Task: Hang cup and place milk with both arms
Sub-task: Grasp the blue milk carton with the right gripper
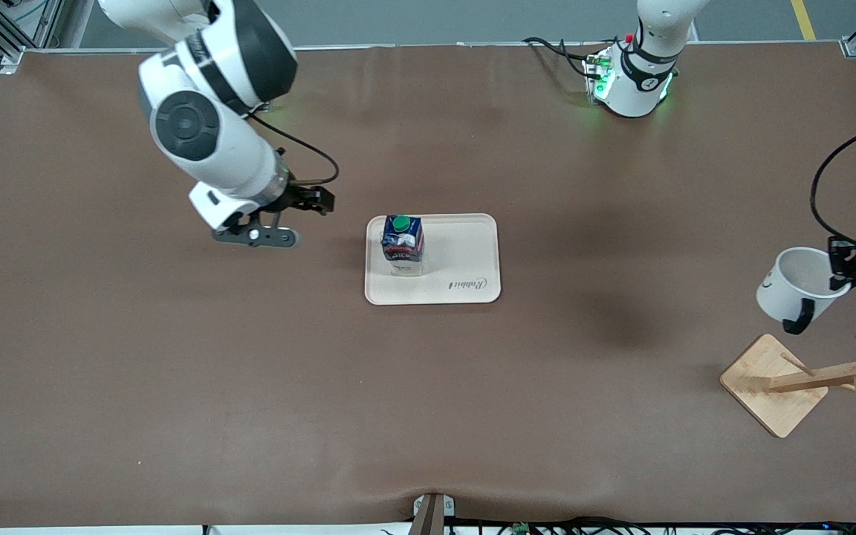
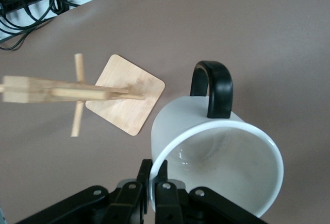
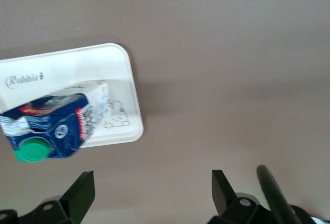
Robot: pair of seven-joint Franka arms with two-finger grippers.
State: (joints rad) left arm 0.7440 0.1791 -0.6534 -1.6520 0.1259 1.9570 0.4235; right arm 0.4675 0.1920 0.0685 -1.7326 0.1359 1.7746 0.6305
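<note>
1. Wooden rack (image 1: 814, 380), nearest the front camera, lies at the left arm's end of the worktop (image 1: 250, 386): a square base with a pegged post standing upright; its outer end is cut off by the frame edge.
2. Tray (image 1: 472, 260), cream, well apart from the rack toward the right arm's end, holds the milk (image 1: 403, 245), which stands upright on the tray's end toward the right arm, green cap up.
3. Cup (image 1: 799, 286) is carried in the air over the worktop just beside the rack's base, tilted, black handle hanging down toward the base.
4. Left claw (image 2: 152, 185) is clamped on the cup's rim, one finger inside, one outside; the arm above it is mostly out of frame.
5. Right claw (image 1: 307, 199) hovers over bare worktop beside the tray, fingers spread wide and holding nothing; the milk stands clear of it.
</note>
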